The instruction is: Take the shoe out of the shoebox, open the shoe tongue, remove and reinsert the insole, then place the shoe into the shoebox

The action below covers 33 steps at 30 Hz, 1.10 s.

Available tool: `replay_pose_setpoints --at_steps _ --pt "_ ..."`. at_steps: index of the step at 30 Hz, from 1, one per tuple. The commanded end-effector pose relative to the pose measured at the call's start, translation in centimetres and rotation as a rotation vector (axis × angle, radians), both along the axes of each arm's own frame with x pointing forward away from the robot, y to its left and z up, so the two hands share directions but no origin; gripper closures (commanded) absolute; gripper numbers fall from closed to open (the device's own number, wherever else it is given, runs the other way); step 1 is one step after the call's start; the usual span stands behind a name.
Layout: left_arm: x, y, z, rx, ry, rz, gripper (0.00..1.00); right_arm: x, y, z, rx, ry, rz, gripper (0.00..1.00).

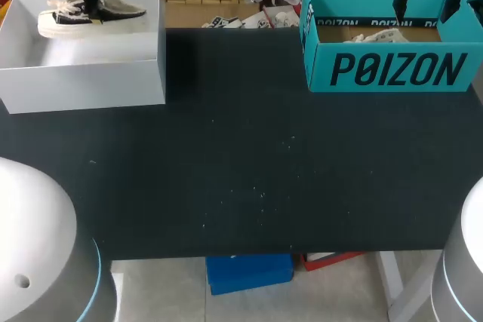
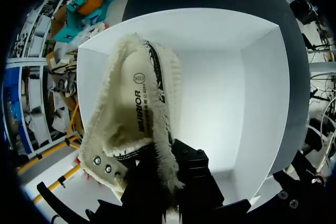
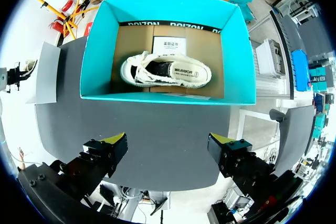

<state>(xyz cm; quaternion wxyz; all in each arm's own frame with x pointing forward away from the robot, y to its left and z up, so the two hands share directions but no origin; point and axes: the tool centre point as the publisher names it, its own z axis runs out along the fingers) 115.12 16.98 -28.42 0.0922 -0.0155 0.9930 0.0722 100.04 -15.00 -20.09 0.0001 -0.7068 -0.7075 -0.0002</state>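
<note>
Over at the tabletop's (image 1: 241, 171) far left, the left claw (image 2: 168, 171) is clamped on the shoe's (image 2: 134, 114) fuzzy collar, holding it over the white box (image 2: 262, 103). Right claw (image 3: 168, 141) hangs with fingers apart above the teal box (image 3: 100, 51), where another shoe (image 3: 165, 72) lies.

Bright, flat overhead light everywhere. The white box (image 1: 83, 73) drops a soft shadow on the black table (image 1: 241, 171) beside it. The table's matte, so no glare, just pale specks. In the left wrist view the box floor is nearly blown out, and the left pincer (image 2: 168, 179) gripping the shoe (image 2: 131, 108) is a dark silhouette. Straight edges bow toward both wrist views' rims.
</note>
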Motion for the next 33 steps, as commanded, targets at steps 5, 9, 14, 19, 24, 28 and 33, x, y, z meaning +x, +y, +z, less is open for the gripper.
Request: replay_pose_setpoints --at_steps 5,9,14,19,24,28,33 --pt "-4.7 -4.7 11.8 0.070 -0.123 0.036 1.00 0.0 0.0 0.0 0.000 0.000 0.000 0.00" --pt "-6.2 -8.2 14.6 0.068 -0.169 0.055 1.00 0.0 0.0 0.0 0.000 0.000 0.000 0.00" --pt "-8.2 -13.3 16.7 0.054 -0.225 0.053 1.00 0.0 0.0 0.0 0.000 0.000 0.000 0.00" --pt "-10.4 -18.4 17.3 0.059 -0.254 0.057 1.00 0.0 0.0 0.0 0.000 0.000 0.000 0.00" --pt "-12.7 -23.0 16.6 0.066 -0.283 0.072 1.00 0.0 0.0 0.0 0.000 0.000 0.000 0.00" --pt "-14.2 -25.5 15.5 0.046 -0.295 0.073 1.00 0.0 0.0 0.0 0.000 0.000 0.000 0.00" --pt "-16.3 -26.8 14.2 -0.017 -0.301 0.037 1.00 0.0 0.0 0.0 0.000 0.000 0.000 0.00"
